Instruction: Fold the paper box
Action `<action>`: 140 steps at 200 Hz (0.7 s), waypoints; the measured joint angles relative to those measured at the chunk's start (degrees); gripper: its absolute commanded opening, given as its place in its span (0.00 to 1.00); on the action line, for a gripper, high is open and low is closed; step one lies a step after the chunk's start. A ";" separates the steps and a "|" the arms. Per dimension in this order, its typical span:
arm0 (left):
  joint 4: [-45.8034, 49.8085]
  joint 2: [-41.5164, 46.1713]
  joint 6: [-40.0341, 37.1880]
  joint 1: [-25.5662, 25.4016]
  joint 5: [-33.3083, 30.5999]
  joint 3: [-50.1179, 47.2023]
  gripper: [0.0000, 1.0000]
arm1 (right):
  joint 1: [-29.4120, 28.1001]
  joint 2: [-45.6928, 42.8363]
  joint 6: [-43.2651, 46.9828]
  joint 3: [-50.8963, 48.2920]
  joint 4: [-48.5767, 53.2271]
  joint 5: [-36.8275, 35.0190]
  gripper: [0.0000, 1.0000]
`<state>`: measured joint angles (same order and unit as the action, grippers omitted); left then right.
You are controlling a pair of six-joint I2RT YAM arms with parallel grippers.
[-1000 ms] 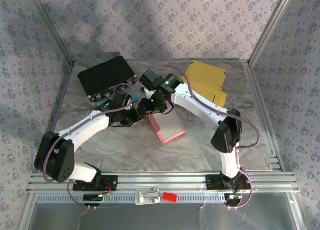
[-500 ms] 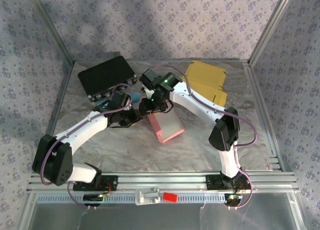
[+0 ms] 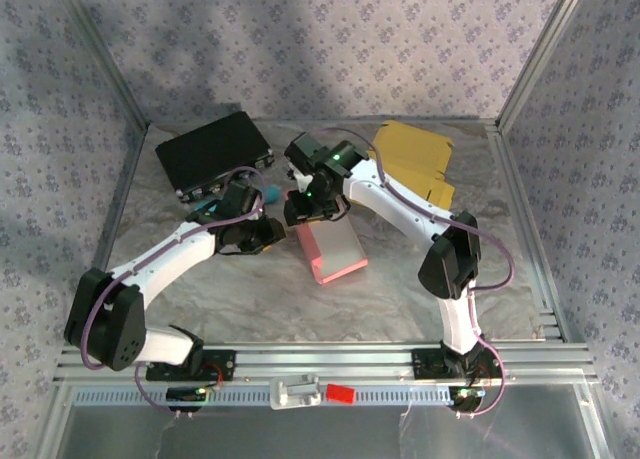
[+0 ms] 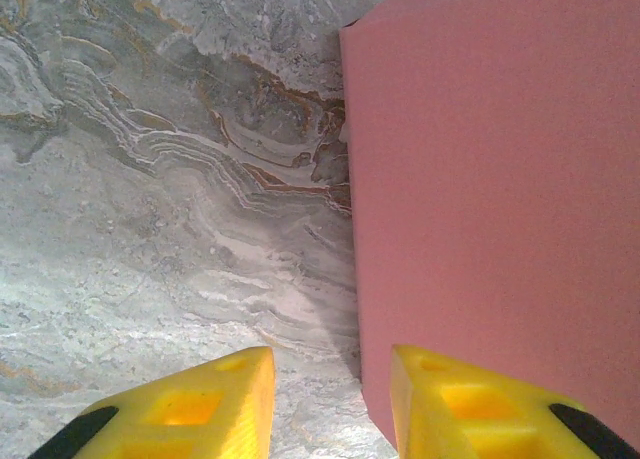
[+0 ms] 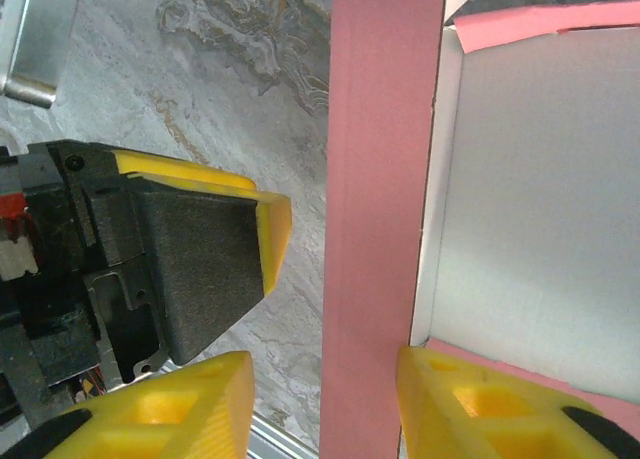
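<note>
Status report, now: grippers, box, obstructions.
Left gripper open beside box wall. Right gripper open, straddling that wall, not clamped. Box open-topped, white inside showing. Black case, yellow card behind, apart from box.

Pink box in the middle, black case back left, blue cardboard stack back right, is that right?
Not blue: the cardboard stack back right is yellow, as the top external view shows. The pink box in the middle and black case back left are right.
</note>
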<state>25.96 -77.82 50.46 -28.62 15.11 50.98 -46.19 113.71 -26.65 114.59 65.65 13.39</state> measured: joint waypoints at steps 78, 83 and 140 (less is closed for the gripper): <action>1.29 1.55 -0.07 0.00 -0.57 0.74 0.35 | 3.06 -1.31 -0.92 -0.02 -0.13 1.16 0.54; 1.29 1.55 -0.04 0.00 -0.57 0.74 0.35 | 3.37 -1.70 -0.94 -0.07 -0.17 1.31 0.54; 1.05 0.09 -0.02 -0.02 -0.52 1.46 0.35 | 6.14 -5.29 -0.94 -4.37 -3.08 4.33 0.59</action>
<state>27.00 -77.73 50.43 -28.64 14.59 52.45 -40.05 108.42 -27.59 110.21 62.57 17.72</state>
